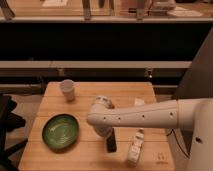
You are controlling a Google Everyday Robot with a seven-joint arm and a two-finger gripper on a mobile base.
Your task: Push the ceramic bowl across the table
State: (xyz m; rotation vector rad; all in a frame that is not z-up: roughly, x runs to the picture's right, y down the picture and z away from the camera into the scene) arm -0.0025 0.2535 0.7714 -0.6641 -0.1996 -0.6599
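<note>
The ceramic bowl (60, 132) is the target: green, shallow, sitting flat on the front-left part of the table (125, 94) as the view shows it, close to the left edge, nothing in it. Table is light wood planks and takes up most of the lower view. My arm (142, 116) comes in from the right, a white tube lying across the middle of the tabletop, wrist bent downward. Bowl is next in size and looks untouched. White bottle (135, 147) lies on its side near the front right, well apart from the bowl. White cup (67, 90) stands upright at the back left, behind the bowl with a clear gap. My gripper (111, 145) is smallest: dark, pointing down at the wood, fingers pressed together, pinching nothing, low over the table just right of the bowl with a strip of bare wood between us. No contact yet. Step in hand, as I judge it: lining up beside the bowl before the push. The next move calls for keeping the fingers together, meeting the bowl's wall low, then sliding it steadily. A shove straight left has little room before the edge, so I need to pick the line carefully and stay clear of the cup.
</note>
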